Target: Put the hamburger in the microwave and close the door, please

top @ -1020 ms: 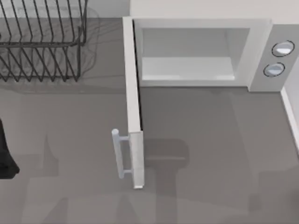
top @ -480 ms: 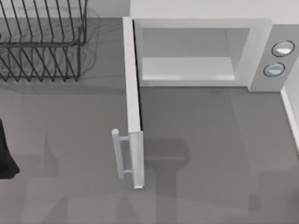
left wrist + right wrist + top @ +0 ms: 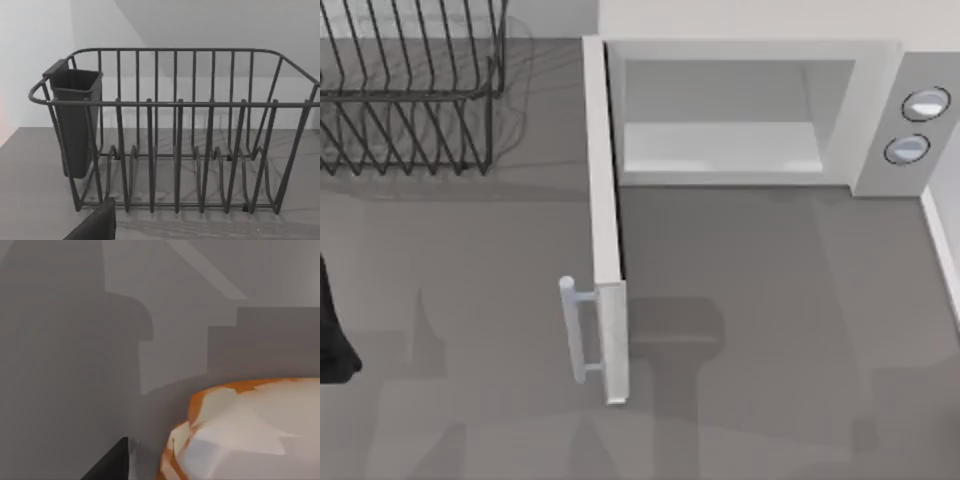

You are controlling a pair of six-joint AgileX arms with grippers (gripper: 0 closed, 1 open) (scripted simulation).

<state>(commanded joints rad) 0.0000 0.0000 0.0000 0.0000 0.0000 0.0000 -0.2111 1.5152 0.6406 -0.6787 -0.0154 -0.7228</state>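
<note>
The hamburger point(image 3: 250, 432) is held up in the right claw, above the table point(image 3: 770, 300), not yet in the microwave point(image 3: 740, 110). Nothing is shifting across the top views; the door point(image 3: 605, 220) is staying wide open. Whether the left claw is spread cannot be told.

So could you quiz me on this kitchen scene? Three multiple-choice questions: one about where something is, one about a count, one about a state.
1. Where does the wire dish rack stand on the table?
A. far left
B. far right
C. in front of the door

2. How many round knobs does the microwave have?
A. one
B. two
C. four

3. How is the door?
A. shut
B. swung wide open
C. removed

Answers: 1 A, the rack sits left of the microwave. 2 B, two knobs sit on the side panel. 3 B, the door juts forward, baring the cavity.
</note>
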